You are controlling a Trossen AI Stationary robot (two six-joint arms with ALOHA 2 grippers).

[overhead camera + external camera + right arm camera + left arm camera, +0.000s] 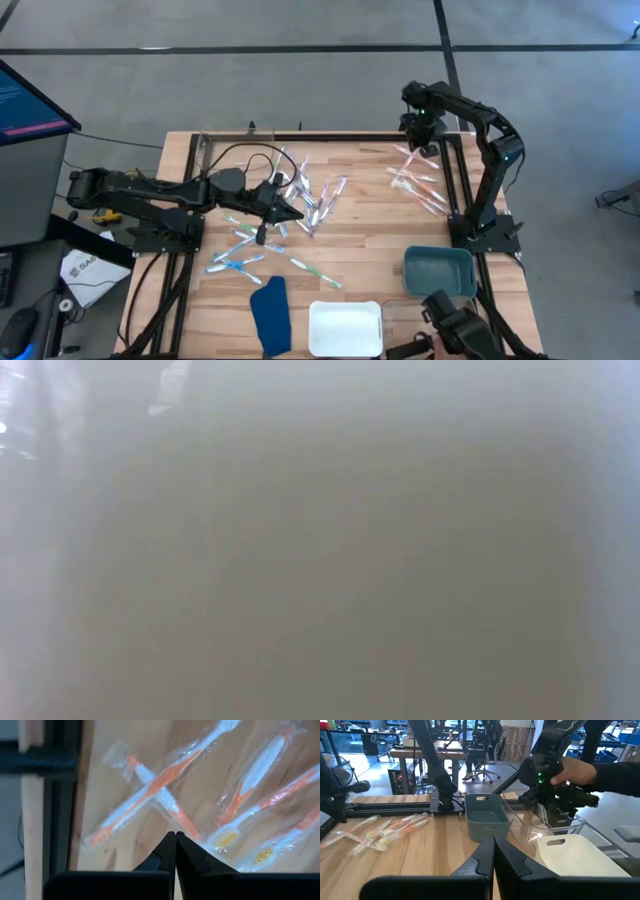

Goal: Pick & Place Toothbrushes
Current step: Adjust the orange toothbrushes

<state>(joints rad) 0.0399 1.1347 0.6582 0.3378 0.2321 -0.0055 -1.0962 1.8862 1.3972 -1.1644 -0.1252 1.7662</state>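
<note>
Nearest the front edge of the counter (pixel 350 215), a dark blue cloth (pixel 270 312), a white tray (pixel 345 328) and a teal bin (pixel 438 272) are seen, none visibly holding a toothbrush. Beyond them, the left hand (pixel 290 212) is shown clenched and empty, poised over the blue and green toothbrushes (pixel 285 215) scattered across the middle of the counter; in its wrist view the fingers (pixel 492 857) meet with nothing between them. Farthest back, the right hand (pixel 175 842) is likewise clenched on nothing, held above the orange toothbrushes (pixel 418 180), which lie in clear wrappers near the right rear corner; two of them are crossed directly under the fingertips. A person's hand (pixel 572 770) is seen resting on equipment beside the trays. The low view shows nothing usable. The step in hand is judged to be the approach before a first pick. The next move would call for the fingers to be parted, lowered astride one wrapped handle, and closed before carriage to a tray.
</note>
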